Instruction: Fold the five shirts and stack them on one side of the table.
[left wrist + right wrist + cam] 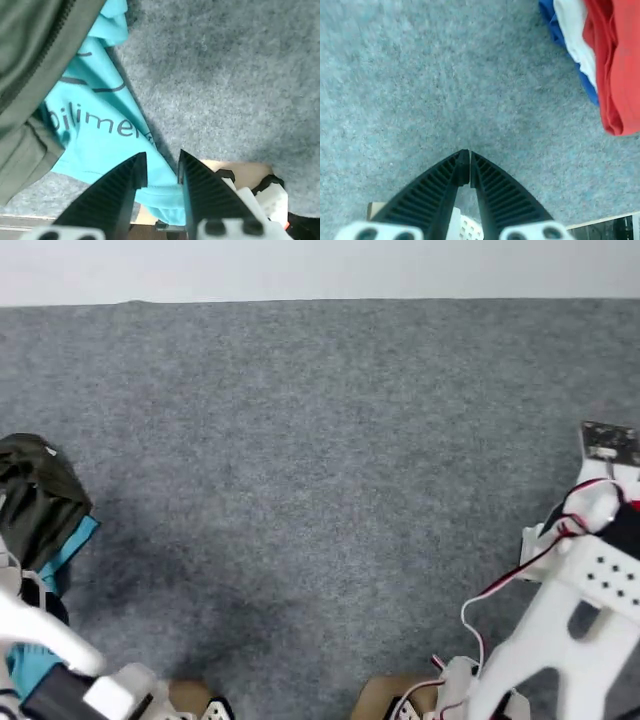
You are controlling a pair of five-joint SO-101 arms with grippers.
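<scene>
Shirts sit at the two sides of the grey mat (330,440).

High view, left edge: the olive shirt (35,490) is bunched up and lies on top of the teal shirt (75,545). A strip of teal sticks out to its lower right. The left arm (45,630) comes in at the lower left corner, over the teal cloth.

Left wrist view: the left gripper (161,170) is low centre, jaws a narrow slot apart. Teal cloth with dark print runs from upper left down to the jaws, and its hem shows through the slot and behind both fingers. Can't tell if any cloth is actually pinched. Olive takes the upper left, overlapping the teal.

Right wrist view: the right gripper (470,156) is bottom centre, jaws closed tip to tip with nothing between them, over bare mat. In the upper right corner are the red shirt (620,65), white shirt (572,30) and blue shirt (552,20), layered against each other. Red is outermost at the frame edge, white in the middle, and blue on the side toward the open mat. All three are well apart from the gripper tips. Can't tell how neatly they're folded.

High view, lower right: the right arm (565,615), with red and white wires (520,570) looped along it.
</scene>
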